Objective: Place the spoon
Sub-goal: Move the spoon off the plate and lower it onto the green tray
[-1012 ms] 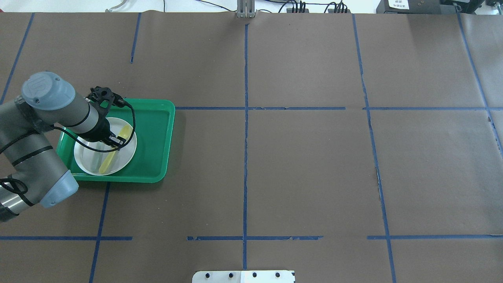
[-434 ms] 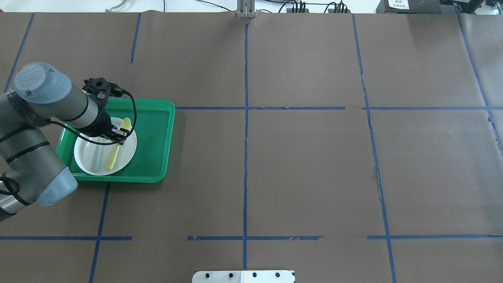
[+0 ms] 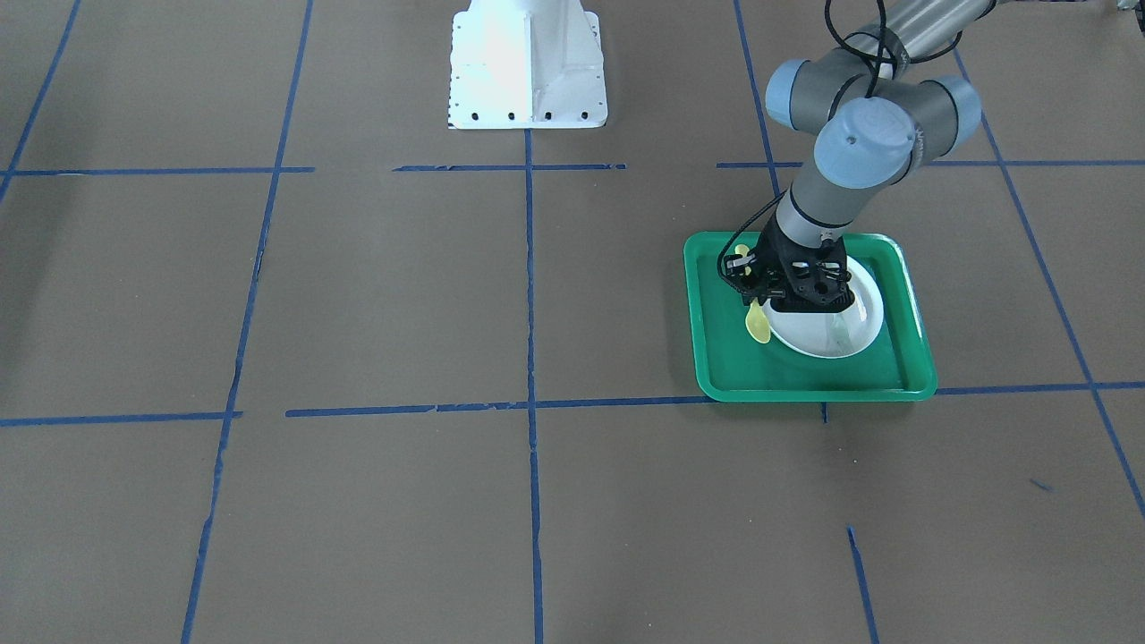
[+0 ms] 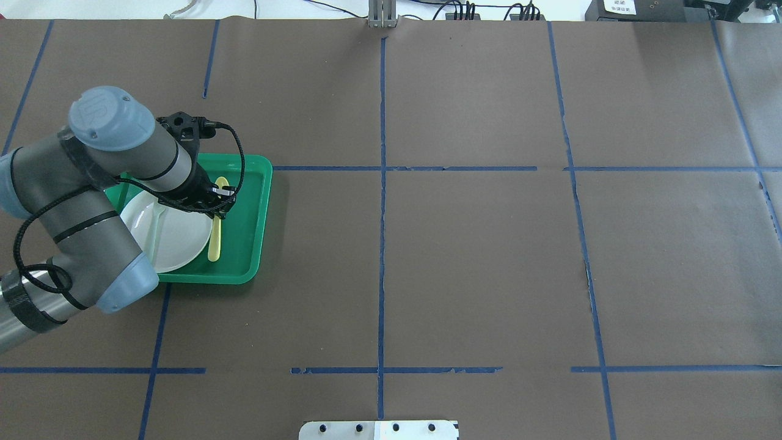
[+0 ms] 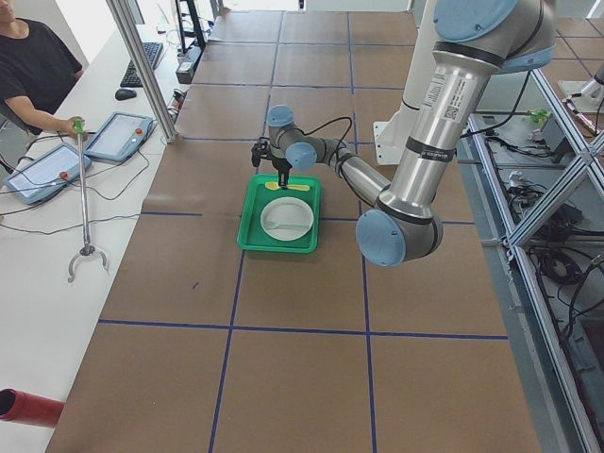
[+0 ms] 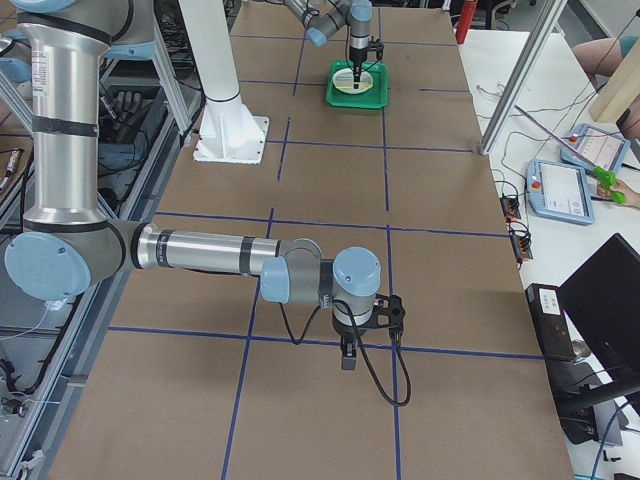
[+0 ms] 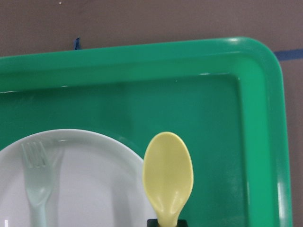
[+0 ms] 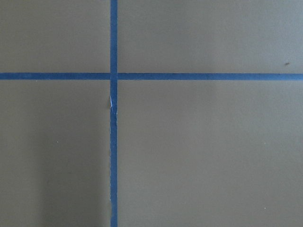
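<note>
L gripper (image 4: 218, 206) pinches spoon (image 7: 168, 172) at neck, over green tray (image 4: 253, 201) floor, just right of white plate (image 4: 177, 244) in overhead view. Fork (image 7: 38, 189) on plate. Judged mid-place: release + retreat left. Tray contact: can't tell.

left end effector (image 4: 218, 206): pointing down, clamped | right end effector (image 6: 347, 360): low, pointing down (state unclear)

The blue cap (image 4: 110, 118) on the left arm's (image 4: 67, 232) joint bears a faint "UR" mark at about ten o'clock on its face. At one o'clock of the overhead view, a white label (image 4: 617, 6) on a black box (image 4: 660, 9) is too blurred to read. The dark lettering (image 5: 444, 91) along that arm's silver tube is also unreadable.
</note>
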